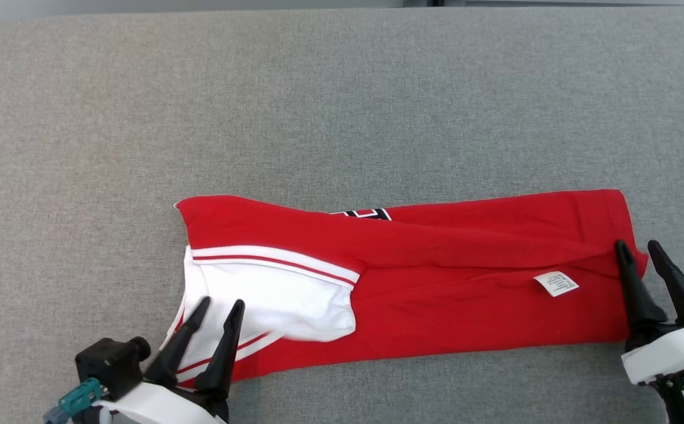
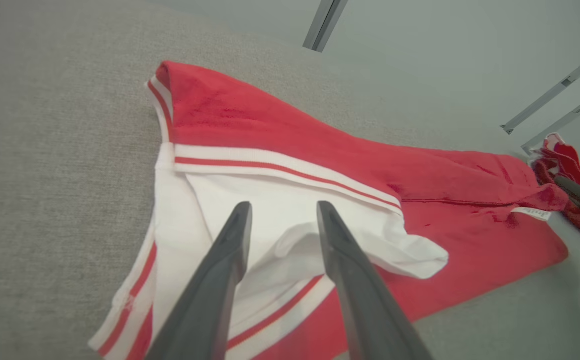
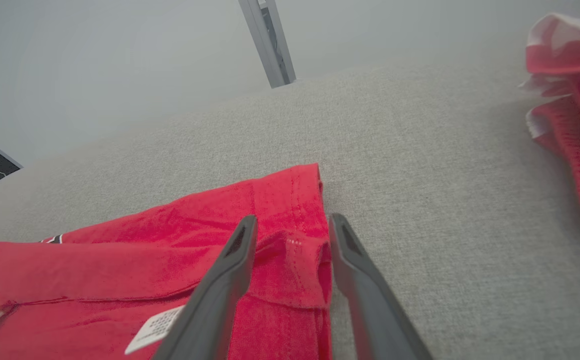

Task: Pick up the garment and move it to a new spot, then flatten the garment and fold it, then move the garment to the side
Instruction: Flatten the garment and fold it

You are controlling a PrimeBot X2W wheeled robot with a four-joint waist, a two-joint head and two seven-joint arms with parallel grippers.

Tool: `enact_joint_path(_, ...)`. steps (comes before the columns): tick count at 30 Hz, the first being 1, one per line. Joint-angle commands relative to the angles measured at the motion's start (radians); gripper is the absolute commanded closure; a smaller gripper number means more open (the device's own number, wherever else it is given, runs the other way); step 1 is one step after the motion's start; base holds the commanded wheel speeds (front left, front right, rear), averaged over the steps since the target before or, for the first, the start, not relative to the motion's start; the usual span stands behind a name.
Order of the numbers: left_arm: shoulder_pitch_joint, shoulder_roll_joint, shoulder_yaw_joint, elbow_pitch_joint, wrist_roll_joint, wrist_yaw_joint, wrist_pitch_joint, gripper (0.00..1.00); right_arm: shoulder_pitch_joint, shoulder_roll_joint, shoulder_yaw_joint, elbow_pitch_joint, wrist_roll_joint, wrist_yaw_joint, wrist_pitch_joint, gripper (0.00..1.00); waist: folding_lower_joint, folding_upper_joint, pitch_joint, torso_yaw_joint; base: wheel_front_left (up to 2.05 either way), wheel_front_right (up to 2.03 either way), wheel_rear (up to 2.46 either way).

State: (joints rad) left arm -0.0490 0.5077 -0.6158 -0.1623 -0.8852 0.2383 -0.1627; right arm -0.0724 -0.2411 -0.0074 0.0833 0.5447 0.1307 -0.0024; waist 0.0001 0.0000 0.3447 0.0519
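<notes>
Lettering [image 1: 362, 214] in black and white peeks from a fold of the garment [image 1: 448, 282], too covered to read. The care label [image 1: 555, 284] carries print too small to make out. The garment lies folded into one long band on the grey fabric surface [image 1: 342, 106], with a metal rail [image 3: 268, 42] beyond. The left fingers [image 1: 224, 347] are spread over the white sleeve; the right fingers [image 1: 632, 285] are spread astride a hem ridge. A second red-and-white cloth [image 3: 574, 100], cut off by the frame, lies well apart.
</notes>
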Motion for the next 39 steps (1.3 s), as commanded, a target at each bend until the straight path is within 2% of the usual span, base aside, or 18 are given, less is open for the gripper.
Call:
enact_joint_path(1, -0.024, 0.001, 0.013, 0.015, 0.021, 0.015, -0.019, 0.0, 0.003, 0.014, -0.002, -0.001, -0.012, 0.0, -0.02, 0.0, -0.0001, 0.0, -0.012, -0.003, 0.0, 0.0, 0.0)
enact_joint_path(9, -0.059, -0.04, 0.111, 0.019, 0.129, 0.083, -0.095, 0.0, -0.008, 0.068, -0.075, -0.057, -0.137, 0.0, -0.112, 0.0, -0.0001, 0.0, -0.061, -0.009, 0.0, 0.0, 0.0)
enact_joint_path(16, -0.086, -0.095, 0.262, -0.009, 0.257, 0.103, -0.101, 0.0, -0.007, 0.093, -0.099, -0.099, -0.217, 0.0, -0.115, 0.0, -0.0001, 0.0, -0.111, -0.005, 0.0, 0.0, 0.0)
enact_joint_path(24, -0.037, -0.102, 0.361, 0.015, 0.345, 0.054, -0.1, 0.0, 0.034, 0.105, -0.087, -0.104, -0.253, 0.0, -0.104, 0.0, -0.0001, 0.0, -0.161, -0.01, 0.0, 0.0, 0.0)
enact_joint_path(34, 0.042, -0.102, 0.426, 0.07, 0.378, -0.079, -0.101, 0.0, 0.078, 0.107, -0.078, -0.09, -0.267, 0.0, -0.096, 0.0, -0.0001, 0.0, -0.192, -0.011, 0.0, 0.0, 0.0)
enact_joint_path(39, 0.061, -0.126, 0.448, 0.097, 0.389, -0.113, -0.101, 0.0, 0.079, 0.105, -0.082, -0.09, -0.271, 0.0, -0.092, 0.0, -0.0001, 0.0, -0.192, -0.005, 0.0, 0.0, 0.0)
